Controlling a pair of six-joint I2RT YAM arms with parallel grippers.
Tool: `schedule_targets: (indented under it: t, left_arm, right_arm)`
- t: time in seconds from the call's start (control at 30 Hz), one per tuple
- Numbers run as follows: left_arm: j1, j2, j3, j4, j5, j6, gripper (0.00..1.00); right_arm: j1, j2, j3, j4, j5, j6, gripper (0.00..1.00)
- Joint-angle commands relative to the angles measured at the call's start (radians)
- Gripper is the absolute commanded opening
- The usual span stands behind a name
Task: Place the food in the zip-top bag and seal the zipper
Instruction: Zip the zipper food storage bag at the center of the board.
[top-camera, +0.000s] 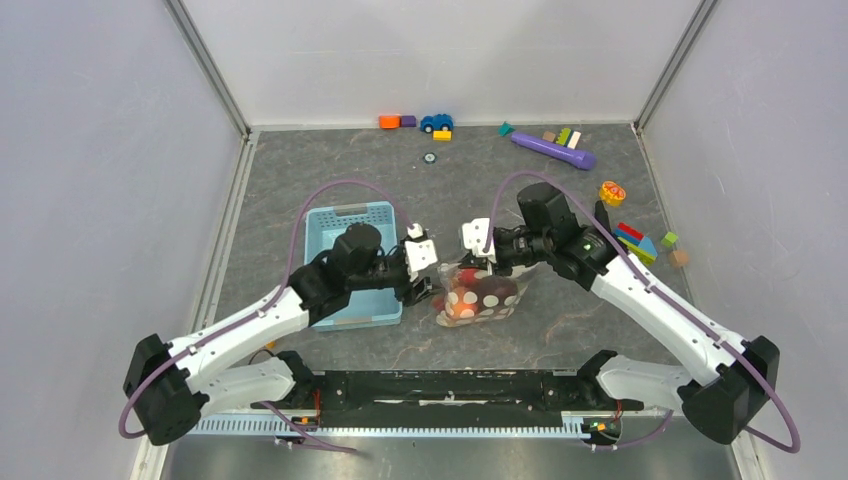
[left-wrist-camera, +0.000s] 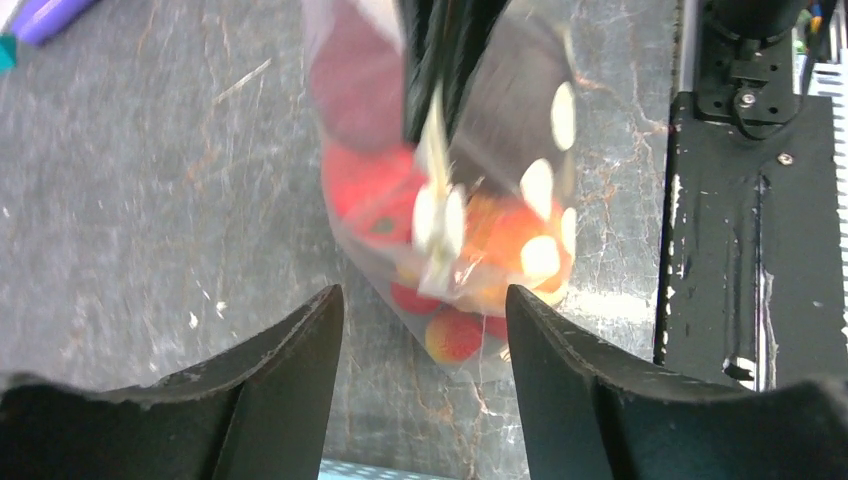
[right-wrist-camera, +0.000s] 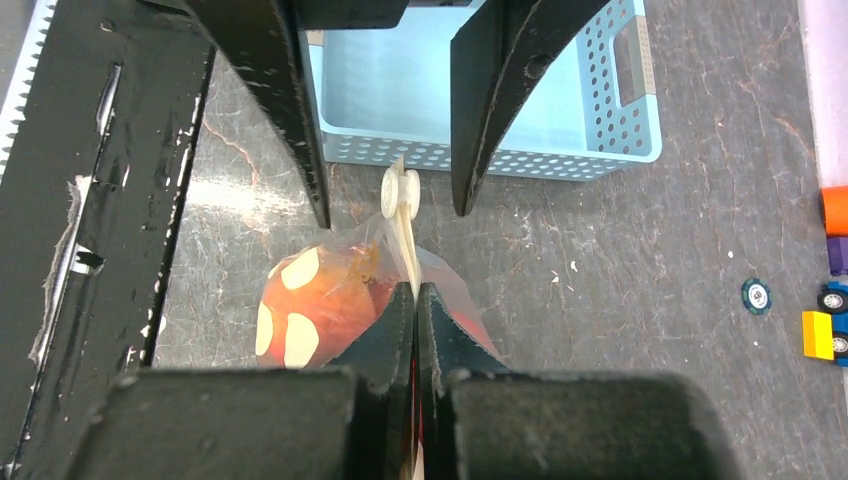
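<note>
Right claw (right-wrist-camera: 415, 292) tight on zipper (right-wrist-camera: 407, 245)

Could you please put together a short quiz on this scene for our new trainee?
1. True or false: the right gripper is shut on the zip-top bag's top edge.
2. The left gripper is: A) clamped on the bag B) open, by the slider tab C) out of every view.
3. Where do the red and orange food pieces lie?
Key: 1 true; 2 B; 3 inside the bag.
</note>
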Motion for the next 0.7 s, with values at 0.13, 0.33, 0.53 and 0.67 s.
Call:
schedule_targets:
  t: [0.13, 0.33, 0.53, 0.67]
  left_arm:
    - [0.042, -0.070, -0.176, 0.396, -0.062, -0.288, 0.59]
    - [0.051, -0.026, -0.209, 0.560, 0.104, -0.395, 0.56]
    - [0.051, -0.025, -0.237, 0.608, 0.169, -0.426, 0.57]
    - [0.052, -0.034, -0.258, 0.647, 0.095, -0.465, 0.63]
  right_arm:
    - [0.000, -0.062, -0.033, 0.073, -0.072, 0.018, 0.00]
    - [0.000, -0.067, -0.059, 0.156, -0.022, 0.108, 0.00]
    - [0.000, -0.066, -0.060, 0.205, 0.051, 0.187, 0.00]
    - [0.001, -0.078, -0.068, 0.246, 0.089, 0.233, 0.00]
